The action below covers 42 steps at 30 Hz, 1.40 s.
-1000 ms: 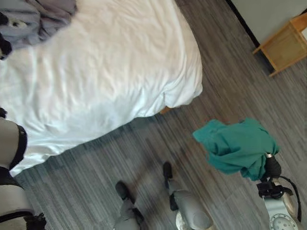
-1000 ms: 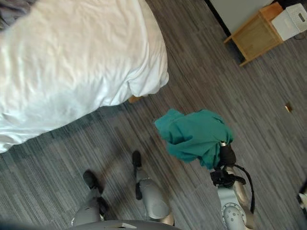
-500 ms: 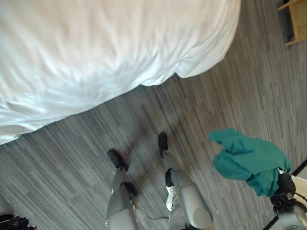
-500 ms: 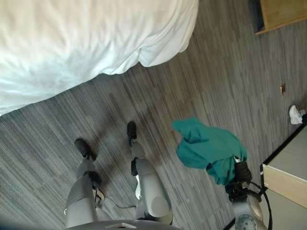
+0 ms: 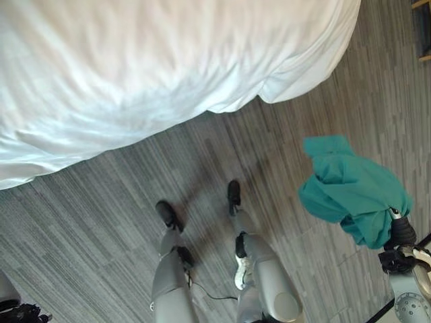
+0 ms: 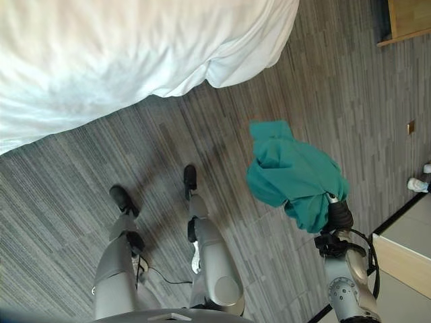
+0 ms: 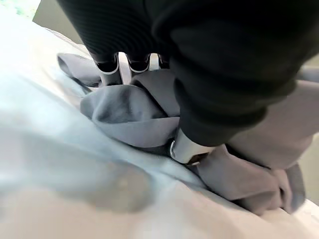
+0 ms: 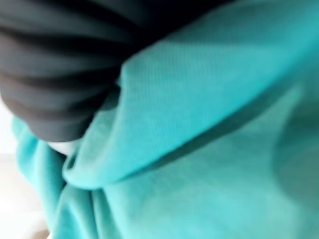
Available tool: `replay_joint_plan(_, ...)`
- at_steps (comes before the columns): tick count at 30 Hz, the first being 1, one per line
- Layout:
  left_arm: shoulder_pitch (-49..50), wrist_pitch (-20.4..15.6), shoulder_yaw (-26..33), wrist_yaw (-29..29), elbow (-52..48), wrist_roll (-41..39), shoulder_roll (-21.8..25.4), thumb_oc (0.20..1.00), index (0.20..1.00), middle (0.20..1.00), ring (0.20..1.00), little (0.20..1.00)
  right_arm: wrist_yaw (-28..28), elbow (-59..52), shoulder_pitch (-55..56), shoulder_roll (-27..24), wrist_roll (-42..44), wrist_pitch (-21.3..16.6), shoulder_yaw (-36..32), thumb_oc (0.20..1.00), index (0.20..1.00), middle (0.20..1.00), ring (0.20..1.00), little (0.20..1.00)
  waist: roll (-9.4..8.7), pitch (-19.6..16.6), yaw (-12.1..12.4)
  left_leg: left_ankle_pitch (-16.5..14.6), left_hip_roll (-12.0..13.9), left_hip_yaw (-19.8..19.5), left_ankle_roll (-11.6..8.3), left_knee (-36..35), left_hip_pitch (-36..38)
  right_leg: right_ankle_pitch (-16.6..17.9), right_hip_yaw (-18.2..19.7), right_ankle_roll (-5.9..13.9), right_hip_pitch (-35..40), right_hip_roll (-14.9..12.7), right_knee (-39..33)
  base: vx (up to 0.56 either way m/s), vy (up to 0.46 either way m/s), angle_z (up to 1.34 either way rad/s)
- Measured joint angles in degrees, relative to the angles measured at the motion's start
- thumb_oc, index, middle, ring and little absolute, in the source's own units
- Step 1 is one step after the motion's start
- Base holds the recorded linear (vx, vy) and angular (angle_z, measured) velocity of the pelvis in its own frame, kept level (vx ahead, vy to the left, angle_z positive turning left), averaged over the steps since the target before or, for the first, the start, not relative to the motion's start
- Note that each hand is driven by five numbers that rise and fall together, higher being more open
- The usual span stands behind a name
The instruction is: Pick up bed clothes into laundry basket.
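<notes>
Teal garment [image 5: 353, 198] carried bunched over right hand [image 6: 339, 215], held above grey floor [image 5: 87, 222] beside white bed [image 5: 135, 67]; finger state cannot be told, hidden under cloth. Basket unseen, so drop-off judged pending. Left wrist view adds left hand [image 7: 184, 148], thumb and fingers curled into grey garment [image 7: 134, 114] on bed.

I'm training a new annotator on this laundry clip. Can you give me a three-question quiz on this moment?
1. True or false: the teal garment lies flat on the floor.
2. Which robot hand rests on the grey clothing: A) left robot hand, B) right robot hand?
3. Fill in: the grey clothing lies on the white ____.

Key: 1 false, it hangs bunched over the right robot hand, above the floor. 2 A. 3 bed.
</notes>
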Motion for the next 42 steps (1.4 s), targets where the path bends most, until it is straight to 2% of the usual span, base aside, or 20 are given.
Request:
replay_joint_plan(3,0.0,-0.2,-1.3,-0.2,-0.6,0.2,-1.3,0.2,0.2,0.2,0.2,0.2,0.2,0.3,0.0,0.0,0.0,0.0,0.0,0.2,0.2,0.2,0.2,0.2,-0.01,0.0,-0.1,-0.4,-0.2,-0.1,0.56,0.8,-0.9,0.0,0.0,0.0,-0.5,-0.1,0.0,-0.01,0.0,0.02)
replay_joint_plan(7,2.1,-0.6,-0.5,-1.2,-1.4,0.2,-1.8,0.2,0.2,0.2,0.2,0.2,0.6,3.1,-0.1,0.0,0.0,0.1,0.2,0.2,0.2,0.2,0.2,0.2,-0.06,-0.2,0.3,-3.2,0.9,-0.6,0.26,7.6,-4.1,0.0,0.0,0.0,-0.7,-0.1,0.0,-0.05,-0.005,-0.04)
replay_joint_plan(9,8.1,-0.8,5.1,-1.2,-5.6,-0.2,-1.0,0.2,0.2,0.2,0.2,0.2,0.6,4.3,-0.4,0.2,0.0,0.1,1.1,0.2,0.2,0.2,0.2,0.2,0.28,-0.3,1.4,-4.2,1.5,-0.6,0.15,10.0,-4.8,0.0,0.1,0.0,-0.4,-0.2,0.0,-0.05,-0.005,-0.09)
replay_joint_plan(11,18.6,-2.4,16.4,-1.0,-12.0,-4.9,0.3,0.2,0.2,0.2,0.2,0.2,0.2,5.3,-1.3,1.6,0.0,0.1,1.7,0.2,0.2,0.2,0.2,0.2,0.49,-0.3,1.9,-4.2,1.6,-0.2,0.11,10.0,-3.5,0.0,0.1,-0.01,0.6,-0.1,0.0,-0.04,-0.008,-0.05)
replay_joint_plan(12,20.8,-2.6,16.7,-1.0,-12.3,-6.6,0.3,0.2,0.2,0.2,0.2,0.2,0.0,5.7,-1.7,2.0,0.1,0.1,2.2,0.2,0.2,0.2,0.2,0.2,0.85,-0.4,2.7,-3.9,1.7,-0.2,0.47,10.0,-3.1,-0.1,0.0,-0.07,1.1,-0.2,0.0,-0.05,-0.009,-0.03)
replay_joint_plan(16,34.1,-3.2,24.0,-1.2,-18.4,-11.4,0.9,0.2,0.2,0.2,0.2,0.2,-0.6,6.6,-3.6,3.3,0.0,0.1,2.9,0.2,0.2,0.2,0.2,0.2,2.17,-0.3,5.4,-3.6,0.8,0.2,0.58,9.7,0.8,-3.3,-1.3,-3.65,4.9,-0.9,0.0,-0.03,-0.015,0.08)
replay_joint_plan(18,41.5,-3.5,30.4,-1.2,-21.9,-13.5,0.7,0.2,0.2,0.2,0.2,0.2,-1.4,7.3,-4.5,4.4,0.1,0.0,3.1,0.2,0.2,0.2,0.2,0.2,2.65,0.0,6.6,-3.6,0.4,0.4,0.54,9.3,3.5,-5.2,-1.7,-3.42,7.6,-1.2,0.0,-0.03,-0.028,0.05)
replay_joint_plan(21,48.6,-3.4,33.9,-1.2,-25.6,-13.5,1.2,0.2,0.2,0.2,0.2,0.2,-2.3,7.9,-5.1,4.9,0.0,0.0,3.6,0.2,0.2,0.2,0.2,0.2,3.2,0.3,7.9,-2.8,-0.6,0.0,-0.5,7.0,8.1,-9.3,-2.4,-2.62,12.1,-2.1,0.0,-0.01,-0.051,0.16)
replay_joint_plan(22,55.1,-3.6,38.0,-1.1,-30.1,-13.5,1.2,0.2,0.2,0.2,0.2,0.2,-3.1,9.6,-6.5,5.2,0.0,0.0,3.6,0.2,0.2,0.2,0.2,0.2,3.57,0.6,8.0,-1.9,-0.8,0.0,-1.11,5.1,11.5,-9.8,-2.8,-2.73,14.5,-1.8,0.0,-0.05,-0.081,0.24)
replay_joint_plan(23,57.8,-4.0,38.4,-1.2,-31.2,-13.5,0.7,0.2,0.2,0.2,0.2,0.2,-3.1,9.9,-6.9,4.9,0.0,0.0,3.7,0.2,0.2,0.2,0.2,0.2,4.65,0.7,9.4,-1.3,-0.7,-0.4,-1.82,3.2,14.0,-10.8,-3.2,-2.56,16.7,-1.7,0.0,-0.05,-0.066,0.14)
replay_joint_plan(25,61.5,-4.3,41.8,-1.2,-34.5,-13.5,1.4,0.2,0.2,0.2,0.2,0.2,-3.3,10.8,-7.4,5.0,0.0,-0.1,3.6,0.2,0.2,0.2,0.2,0.2,4.95,0.9,9.3,0.3,-1.0,-0.4,-2.01,0.7,16.5,-11.2,-3.8,-2.76,18.0,-1.3,0.0,0.0,-0.091,0.09)
replay_joint_plan(26,62.1,-4.7,42.5,-1.2,-34.7,-13.5,1.4,0.2,0.2,0.2,0.2,0.2,-3.6,11.6,-7.7,4.9,0.0,0.0,3.6,0.2,0.2,0.2,0.2,0.2,5.37,1.1,10.5,1.5,-1.0,-0.5,-2.12,-1.6,18.8,-11.4,-3.9,-2.96,19.3,-1.0,0.0,0.02,-0.075,0.02)
replay_joint_plan(29,62.5,-4.4,42.4,-1.3,-35.0,-13.4,1.5,0.2,0.2,0.2,0.2,0.2,-4.1,12.0,-7.1,4.9,0.0,0.1,3.3,0.2,0.2,0.2,0.2,0.2,5.59,1.0,10.5,4.3,-1.1,-1.3,-2.9,-7.6,24.9,-12.3,-4.7,-3.1,23.3,-0.2,-0.1,0.0,-0.062,0.08)
replay_joint_plan(33,55.5,-4.5,35.2,-1.7,-32.7,-12.2,1.5,0.2,0.2,0.2,0.2,0.2,-4.2,12.2,-6.7,4.8,0.0,0.1,1.2,0.2,0.2,0.2,0.2,0.2,5.91,1.1,10.3,6.6,-1.3,-2.4,-3.18,-11.4,26.5,-12.8,-5.8,-3.12,24.0,0.3,-0.1,-0.01,-0.029,0.14)
replay_joint_plan(34,55.1,-4.4,35.0,-2.2,-32.3,-12.1,1.5,0.539,0.539,0.539,0.539,0.539,-4.1,12.1,-6.9,4.6,0.0,0.1,1.2,0.2,0.2,0.2,0.2,0.2,5.99,1.2,9.8,6.9,-1.3,-2.7,-3.06,-11.8,26.5,-12.8,-6.1,-3.13,24.0,0.3,-0.1,-0.01,-0.005,0.15)
replay_joint_plan(35,53.7,-4.4,32.9,-2.9,-30.1,-11.7,1.4,1.0,1.0,1.0,1.0,1.0,-4.1,12.1,-6.8,4.6,0.0,0.1,1.2,0.2,0.2,0.2,0.2,0.2,6.01,1.2,8.9,7.0,-1.4,-2.8,-3.11,-11.8,26.5,-12.7,-6.3,-3.21,24.0,0.3,-0.1,-0.01,-0.005,0.09)
replay_joint_plan(36,51.9,-4.3,30.4,-3.6,-28.1,-11.1,1.4,1.0,1.0,1.0,1.0,1.0,-4.1,12.0,-6.6,4.6,0.0,0.1,1.2,0.2,0.2,0.2,0.2,0.2,6.02,1.2,8.9,7.0,-1.4,-2.8,-3.09,-11.8,26.4,-12.7,-6.3,-3.21,24.0,0.3,-0.1,0.0,0.008,0.03)
replay_joint_plan(37,50.5,-4.2,28.6,-4.0,-26.1,-10.6,1.2,0.827,0.827,0.827,0.827,0.827,-4.0,12.0,-6.5,4.6,0.0,0.1,1.2,0.2,0.2,0.2,0.2,0.2,6.02,1.2,8.7,7.0,-1.5,-2.8,-3.07,-11.8,26.4,-12.7,-6.2,-3.21,24.0,0.2,-0.1,0.0,0.0,0.0)
replay_joint_plan(39,49.3,-3.7,28.2,-4.6,-24.1,-10.1,0.6,1.0,1.0,1.0,1.0,1.0,-3.7,11.8,-6.1,4.6,0.0,0.2,1.2,0.2,0.2,0.2,0.2,0.2,6.07,1.2,8.0,7.1,-1.5,-2.8,-2.96,-11.8,26.4,-12.7,-6.2,-3.21,23.9,0.2,-0.1,0.0,0.0,0.0)
replay_joint_plan(42,48.6,-3.2,28.0,-5.3,-22.6,-10.0,-0.1,1.0,1.0,1.0,1.0,1.0,-3.8,11.5,-5.6,4.6,0.0,0.2,1.1,0.2,0.2,0.2,0.2,0.2,6.06,1.2,7.1,7.1,-1.6,-2.5,-2.98,-11.8,26.3,-12.7,-6.0,-3.19,23.7,0.2,-0.1,0.0,0.032,-0.04)
